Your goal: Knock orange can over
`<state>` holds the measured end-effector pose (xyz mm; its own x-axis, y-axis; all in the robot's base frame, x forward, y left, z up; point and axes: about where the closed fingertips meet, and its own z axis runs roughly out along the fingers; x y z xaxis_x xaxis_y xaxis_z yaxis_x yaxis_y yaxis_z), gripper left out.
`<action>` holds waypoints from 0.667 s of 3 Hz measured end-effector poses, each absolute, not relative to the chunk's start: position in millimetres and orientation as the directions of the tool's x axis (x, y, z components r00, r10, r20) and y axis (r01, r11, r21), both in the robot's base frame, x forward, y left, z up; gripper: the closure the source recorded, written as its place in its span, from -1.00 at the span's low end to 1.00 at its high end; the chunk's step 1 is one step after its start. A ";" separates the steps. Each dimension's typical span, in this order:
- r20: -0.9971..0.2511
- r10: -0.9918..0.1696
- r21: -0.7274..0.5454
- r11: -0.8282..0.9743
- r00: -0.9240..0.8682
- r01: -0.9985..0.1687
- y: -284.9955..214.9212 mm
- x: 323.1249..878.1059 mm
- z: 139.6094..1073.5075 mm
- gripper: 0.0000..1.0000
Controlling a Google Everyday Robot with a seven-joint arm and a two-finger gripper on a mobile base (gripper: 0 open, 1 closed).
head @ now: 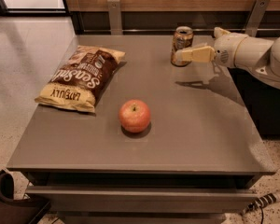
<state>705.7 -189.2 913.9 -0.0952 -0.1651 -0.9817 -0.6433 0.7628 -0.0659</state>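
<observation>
Shows at 2 to 3 o'clock as a cream-white arm (259, 59) built of smooth, rounded, glossy shells, bulkier toward 3 o'clock. Carries a small round dotted patch on the narrower wrist housing and a thin seam with a dark spot farther back. Ends near 1 o'clock in a gripper (189, 55), pale tan, wedge-shaped, tapering to a greyish tip.

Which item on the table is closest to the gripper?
The orange can, upright at the back edge of the table; the gripper sits right beside it. The apple and the chip bag lie well away.
</observation>
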 end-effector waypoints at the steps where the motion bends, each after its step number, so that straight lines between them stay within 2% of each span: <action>1: -0.986 -0.134 -0.036 0.751 -0.098 -0.659 -185.1 722.2 903.5 -1.00; 2: -0.990 -0.108 -0.019 0.744 -0.091 -0.668 -182.0 735.3 896.0 -1.00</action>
